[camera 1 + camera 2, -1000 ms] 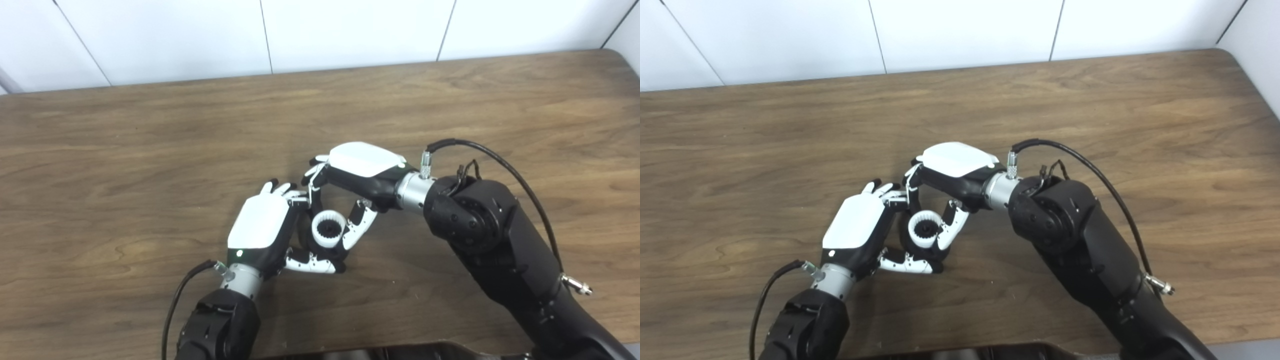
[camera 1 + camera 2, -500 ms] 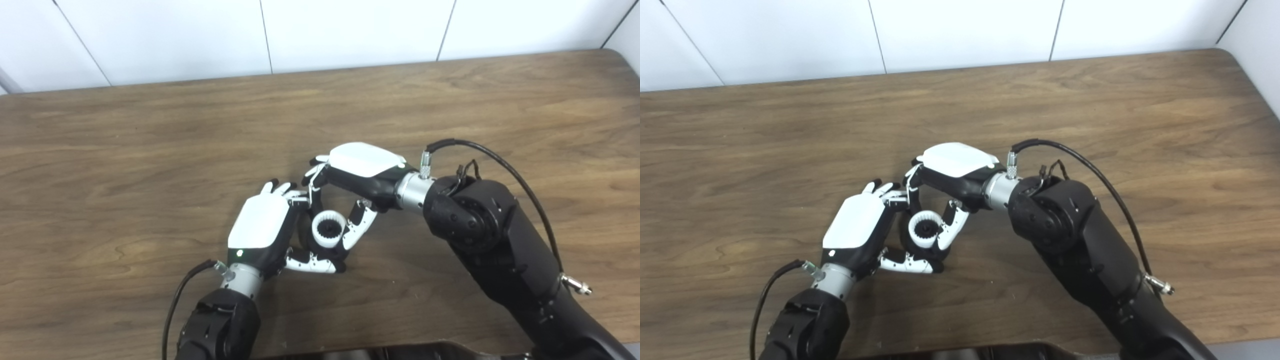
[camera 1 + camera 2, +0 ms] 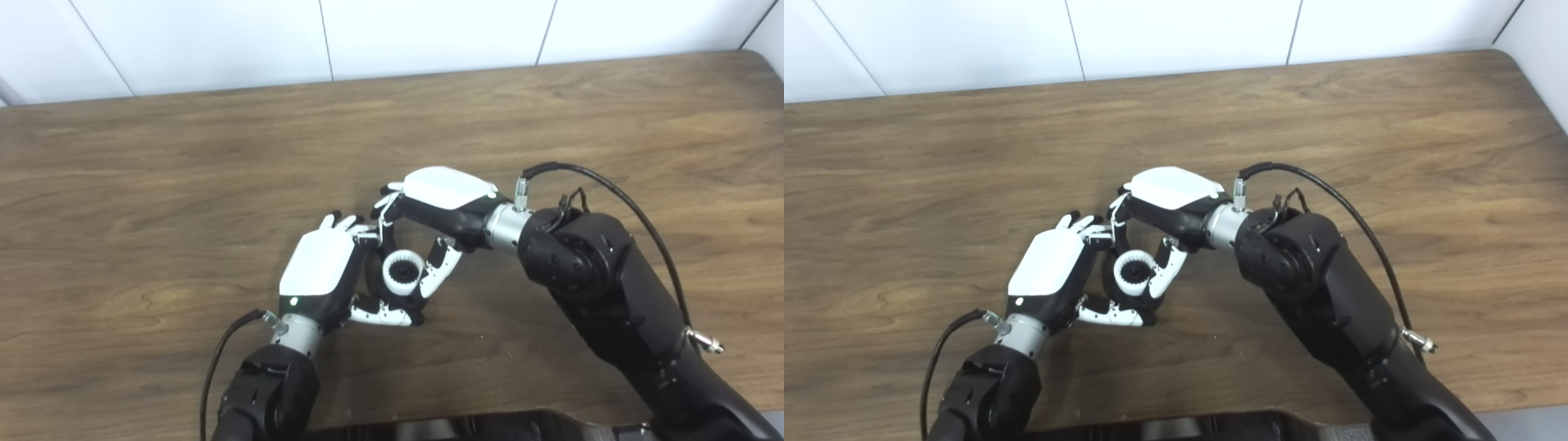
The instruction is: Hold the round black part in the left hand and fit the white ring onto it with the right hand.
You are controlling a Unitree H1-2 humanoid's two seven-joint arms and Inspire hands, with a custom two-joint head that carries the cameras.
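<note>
The white ring (image 3: 402, 274) sits around the black part (image 3: 401, 286) (toothed inside) low over the table (image 3: 153, 184); we grasp the part in our left hand (image 3: 324, 275), our right hand (image 3: 438, 208) pinching the ring.

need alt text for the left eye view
Two robot hands meet over a wooden table, both closed around a white ring seated on a black part. The left robot hand grips from the left, the right robot hand from above.

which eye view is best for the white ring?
Near tie; left eye view edges it. The white ring faces the camera, toothed bore visible, framed between left hand and right hand. Right eye view shows the same ring, slightly more covered by the right thumb.
</note>
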